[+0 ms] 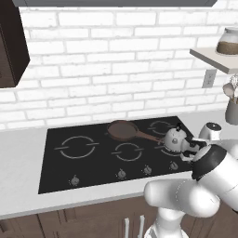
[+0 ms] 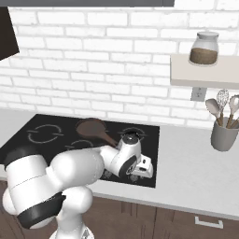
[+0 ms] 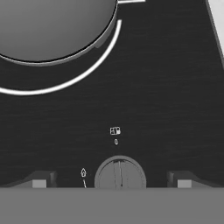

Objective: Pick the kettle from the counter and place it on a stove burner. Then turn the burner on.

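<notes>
From the left base view I count one kettle [image 1: 175, 139], one brown frying pan [image 1: 123, 129] and four knobs along the cooktop's [image 1: 56, 179] front edge. The kettle sits on the stove burner [image 1: 168, 149] at the cooktop's front right, its ring mostly hidden beneath it. My tool [image 1: 187, 154] is just beside the kettle, lower and to its right, over the front strip near the rightmost knob [image 1: 173, 165]. The pale counter [image 1: 21, 153] surrounds the cooktop.

From the right base view I see the kettle [image 2: 131, 139] partly behind my arm, the pan [image 2: 91, 127] just behind it, one jar [image 2: 204, 48] on the shelf [image 2: 205, 74], and one utensil holder [image 2: 223, 134] on the counter [image 2: 196, 168].

In the hand view the kettle [image 3: 52, 26] is at upper left, inside the burner ring [image 3: 78, 76]. One knob [image 3: 120, 174] sits between my fingertips [image 3: 38, 180], which stand spread wide apart, well clear of the knob on either side, holding nothing.
</notes>
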